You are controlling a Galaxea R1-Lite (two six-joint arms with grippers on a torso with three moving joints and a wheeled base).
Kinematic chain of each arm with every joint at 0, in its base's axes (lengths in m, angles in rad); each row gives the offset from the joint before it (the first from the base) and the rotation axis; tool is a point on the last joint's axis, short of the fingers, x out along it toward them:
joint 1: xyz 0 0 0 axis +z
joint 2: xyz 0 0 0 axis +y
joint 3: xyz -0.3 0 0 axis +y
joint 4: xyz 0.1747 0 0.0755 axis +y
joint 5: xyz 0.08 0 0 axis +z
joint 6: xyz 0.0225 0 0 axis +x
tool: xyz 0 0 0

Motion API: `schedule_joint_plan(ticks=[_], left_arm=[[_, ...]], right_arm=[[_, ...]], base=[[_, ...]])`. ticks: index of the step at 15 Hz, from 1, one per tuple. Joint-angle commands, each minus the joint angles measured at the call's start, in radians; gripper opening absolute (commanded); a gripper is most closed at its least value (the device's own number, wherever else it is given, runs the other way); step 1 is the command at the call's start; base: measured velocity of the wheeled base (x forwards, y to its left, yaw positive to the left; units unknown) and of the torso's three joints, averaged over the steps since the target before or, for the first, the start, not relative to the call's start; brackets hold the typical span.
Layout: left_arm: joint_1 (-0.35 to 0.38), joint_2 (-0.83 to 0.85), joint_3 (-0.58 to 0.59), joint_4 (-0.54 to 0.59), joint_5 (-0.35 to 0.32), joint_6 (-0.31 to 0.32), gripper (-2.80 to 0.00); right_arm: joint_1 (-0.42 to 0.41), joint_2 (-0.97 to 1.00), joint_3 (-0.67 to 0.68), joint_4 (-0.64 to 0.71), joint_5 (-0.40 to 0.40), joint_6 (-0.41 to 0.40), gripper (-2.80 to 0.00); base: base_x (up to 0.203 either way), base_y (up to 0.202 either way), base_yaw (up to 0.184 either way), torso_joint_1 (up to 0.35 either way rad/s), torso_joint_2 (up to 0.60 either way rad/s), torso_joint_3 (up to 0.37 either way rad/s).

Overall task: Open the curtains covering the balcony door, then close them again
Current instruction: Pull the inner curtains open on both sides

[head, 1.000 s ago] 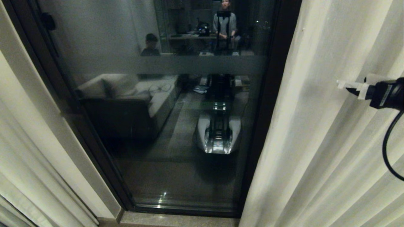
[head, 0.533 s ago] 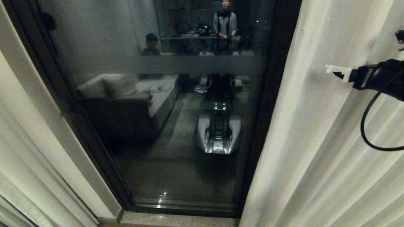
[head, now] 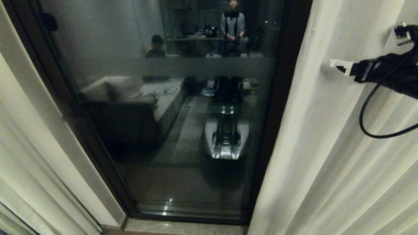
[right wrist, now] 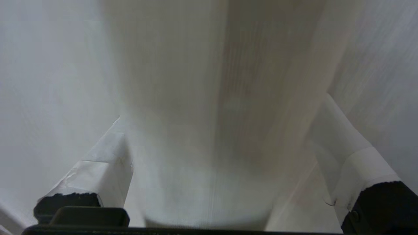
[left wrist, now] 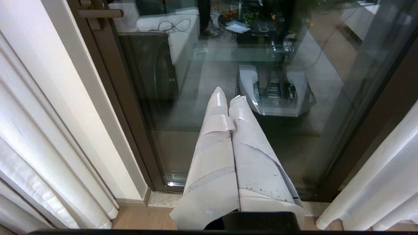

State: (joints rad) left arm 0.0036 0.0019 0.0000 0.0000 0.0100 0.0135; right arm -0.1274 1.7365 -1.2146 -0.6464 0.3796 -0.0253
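The balcony door (head: 183, 137) is uncovered in the middle, dark glass in a dark frame with a frosted band. One of the curtains (head: 19, 156) hangs at the left and the other (head: 326, 147) at the right. My right gripper (head: 369, 49) is high at the right, open and pushed into the right curtain. In the right wrist view a pleat of the curtain (right wrist: 209, 81) bulges between the spread taped fingers (right wrist: 98, 169), and the gripper (right wrist: 222, 130) is not closed on it. My left gripper (left wrist: 227, 94) is shut and empty, low before the door glass (left wrist: 183, 137).
The glass reflects my base, a sofa and two people in the room behind. A door handle (left wrist: 98, 13) sticks out from the left frame. A pale wall strip (head: 65, 137) separates the left curtain from the frame. A stone sill (head: 183, 227) runs along the floor.
My right gripper has risen and moved left, deeper into the right curtain, and a silver part of the arm now shows above. The left arm and the curtains' edges have not shifted.
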Motion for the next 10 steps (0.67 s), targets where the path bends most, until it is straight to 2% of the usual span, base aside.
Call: schedule_joint_plan(ticks=[1,6,7,10], left_arm=[[0.0,0.0,0.0,0.0,0.001,0.0,-2.8],[0.001,0.0,0.0,0.0,0.001,0.0,-2.8],[0.001,0.0,0.0,0.0,0.001,0.0,-2.8],[0.001,0.0,0.0,0.0,0.001,0.0,-2.8]], right_arm=[[0.0,0.021,-0.014,-0.008,0.002,-0.001,0.0],[0.005,0.035,-0.011,-0.065,0.002,0.001,0.0],[0.005,0.035,-0.01,-0.065,0.002,0.001,-2.8],[0.003,0.032,-0.009,-0.068,0.002,0.001,-2.8]], base=[[0.0,0.0,0.0,0.0,0.0,0.0],[0.0,0.0,0.0,0.0,0.0,0.0],[0.0,0.0,0.0,0.0,0.0,0.0],[0.0,0.0,0.0,0.0,0.0,0.0]])
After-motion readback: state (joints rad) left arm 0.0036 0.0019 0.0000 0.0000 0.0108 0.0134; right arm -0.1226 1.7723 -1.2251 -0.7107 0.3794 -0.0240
